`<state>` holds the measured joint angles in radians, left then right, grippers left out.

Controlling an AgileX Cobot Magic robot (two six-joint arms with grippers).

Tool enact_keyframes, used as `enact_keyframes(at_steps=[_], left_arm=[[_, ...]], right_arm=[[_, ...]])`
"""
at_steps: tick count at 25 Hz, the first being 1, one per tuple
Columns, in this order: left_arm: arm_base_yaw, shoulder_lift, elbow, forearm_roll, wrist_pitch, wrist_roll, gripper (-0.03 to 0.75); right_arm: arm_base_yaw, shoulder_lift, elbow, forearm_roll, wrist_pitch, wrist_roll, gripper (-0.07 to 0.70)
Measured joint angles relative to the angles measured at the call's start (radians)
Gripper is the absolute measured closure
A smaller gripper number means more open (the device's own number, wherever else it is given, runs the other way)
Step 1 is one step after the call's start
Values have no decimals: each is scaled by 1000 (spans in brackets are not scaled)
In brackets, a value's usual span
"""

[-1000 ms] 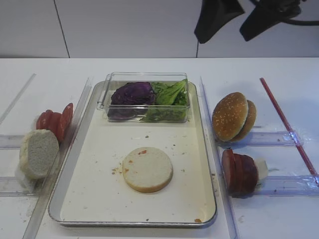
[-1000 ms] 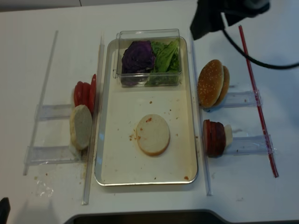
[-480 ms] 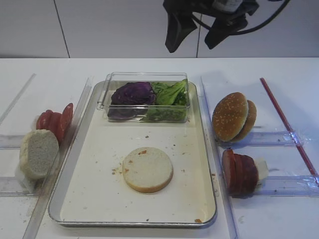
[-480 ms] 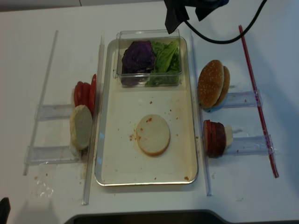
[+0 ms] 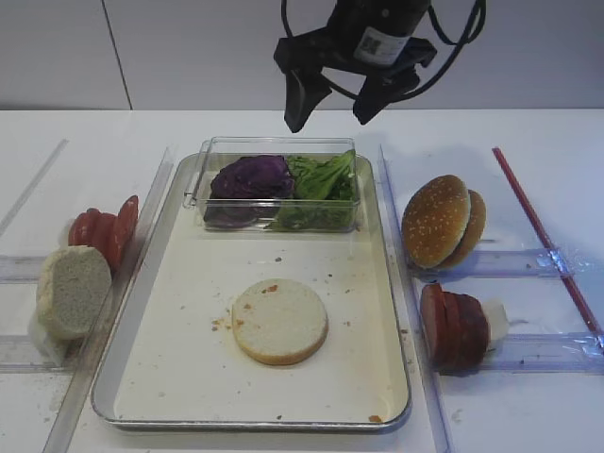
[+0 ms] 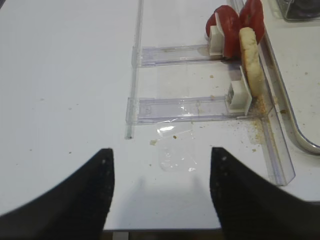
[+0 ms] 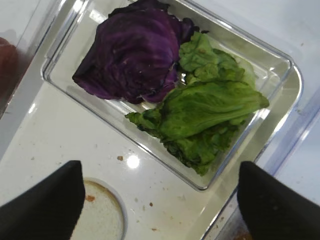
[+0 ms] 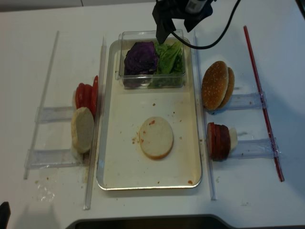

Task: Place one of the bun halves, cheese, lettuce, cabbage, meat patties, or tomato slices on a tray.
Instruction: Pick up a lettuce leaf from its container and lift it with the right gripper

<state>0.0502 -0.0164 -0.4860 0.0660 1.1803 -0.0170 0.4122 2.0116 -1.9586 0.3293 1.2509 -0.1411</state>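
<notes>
Tray (image 5: 142,311) is sitting at center, near edge toward camera; one pale bun half (image 5: 279,320) is lying flat cut-face up on its floor, toward 6 o'clock of the tray. Left of the tray at 9 o'clock: tomato slices (image 5: 106,229) standing in a row, another pale bun half (image 5: 71,290) leaning upright just in front of them. Right at 3 o'clock: meat patties (image 5: 453,327) standing on edge, sesame bun halves (image 5: 442,221) just behind them.

Left gripper (image 6: 160,192) is hanging over bare table well apart from the tray, fingers part open, holding nothing; the tomato rack is lying at its 1 o'clock in the left wrist view.

Farther back, at 12 o'clock of the tray, a clear plastic box (image 5: 203,184) is resting on the tray floor, with cabbage (image 5: 251,176) in its left half and lettuce (image 5: 326,179) in its right half, touching each other.

Right gripper (image 5: 330,92) is hovering above the box's far edge, jaws fully spread, empty.

Key relation: in the right wrist view the lettuce (image 7: 210,112) is lying straight ahead at 12 o'clock between the fingertips, leaning slightly right, with its long axis running roughly 8 to 2 o'clock; cabbage (image 7: 132,52) is sitting at 11. Right arm is clearly the nearer one. Likely next: descending onto the lettuce, keeping clear of the box wall and cabbage.
</notes>
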Motion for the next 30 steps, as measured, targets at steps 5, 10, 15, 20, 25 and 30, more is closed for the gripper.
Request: enact_keyframes(at_steps=[5, 10, 15, 20, 25, 30], left_arm=[[0, 0, 0, 6, 0, -20, 329], [0, 0, 0, 8, 0, -24, 329], [0, 0, 0, 8, 0, -26, 329], [0, 0, 0, 10, 0, -26, 329], [0, 0, 0, 10, 0, -26, 329], [0, 0, 0, 12, 0, -26, 329]], right_arm=[[1, 64, -50, 2, -3, 141, 20], [1, 123, -79, 2, -4, 210, 81], [1, 157, -83, 13, -8, 223, 90], [1, 179, -85, 15, -8, 224, 91], [1, 210, -87, 13, -9, 224, 91], [1, 239, -126, -13, -10, 224, 91]])
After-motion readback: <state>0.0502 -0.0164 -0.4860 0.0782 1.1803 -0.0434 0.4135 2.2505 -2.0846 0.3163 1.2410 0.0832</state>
